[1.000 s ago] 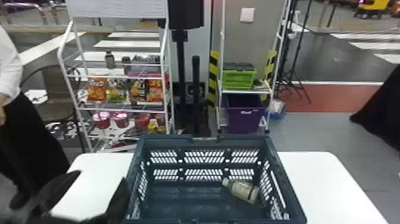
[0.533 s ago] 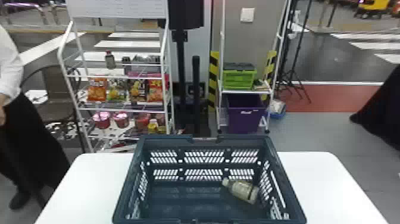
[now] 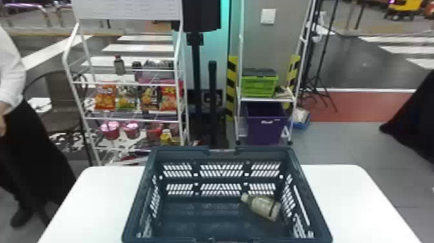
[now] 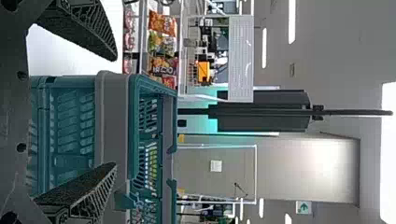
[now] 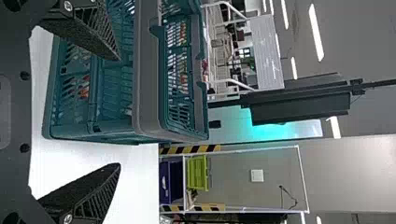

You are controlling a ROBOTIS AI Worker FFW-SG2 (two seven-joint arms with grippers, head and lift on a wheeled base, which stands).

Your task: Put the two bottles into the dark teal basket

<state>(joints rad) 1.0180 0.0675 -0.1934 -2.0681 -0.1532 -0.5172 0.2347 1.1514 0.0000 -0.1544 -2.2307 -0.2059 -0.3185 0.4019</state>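
Note:
The dark teal basket (image 3: 222,151) stands on the white table. Inside it one bottle (image 3: 263,206) lies on its side, toward the right wall, its cap pointing left. In the left wrist view my left gripper (image 4: 116,112) is open, its fingers wide apart with nothing between them, close to the near side of the basket (image 4: 112,121). In the right wrist view my right gripper (image 5: 119,112) is also open and holds nothing; the basket (image 5: 147,70) stands just beyond it.
The white table (image 3: 345,194) extends on both sides of the basket. Behind it are a wire rack (image 3: 129,119) with snacks, cups and a small bottle (image 3: 119,65), and a shelf with a green crate (image 3: 259,84) above a purple bin (image 3: 266,126).
In the head view, the left gripper, at the lower left beside the basket a second ago, has withdrawn from the table area. The bottle in the basket has not moved.

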